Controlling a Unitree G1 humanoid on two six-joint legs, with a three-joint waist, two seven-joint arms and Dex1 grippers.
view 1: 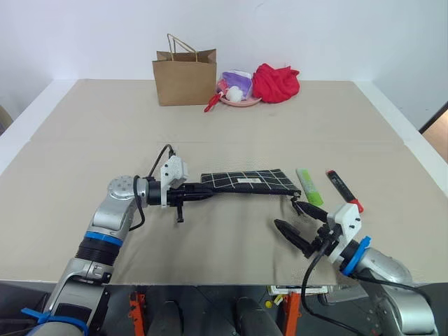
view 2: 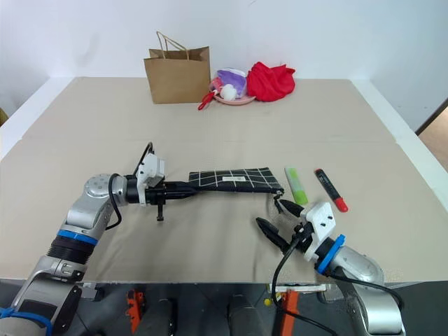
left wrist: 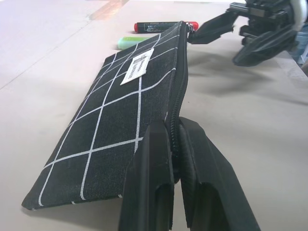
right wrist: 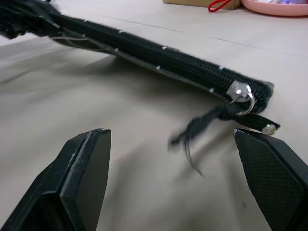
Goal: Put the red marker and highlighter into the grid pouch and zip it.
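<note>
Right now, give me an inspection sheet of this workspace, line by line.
Surface: beige table, flat and wide.
Job's things: grid pouch held off the table at one end, zipper closed to the pull cord; highlighter and red marker lie outside it, beside its cord end.
Clutter: brown paper bag, pink dish of small items and red cloth at the far edge.
Grippers: left pincer shut on the pouch's zipper edge; right pincer open, just short of the pull cord, holding nothing.
Cables: black leads run along both wrists.
Surroundings: white wall behind the table.
</note>
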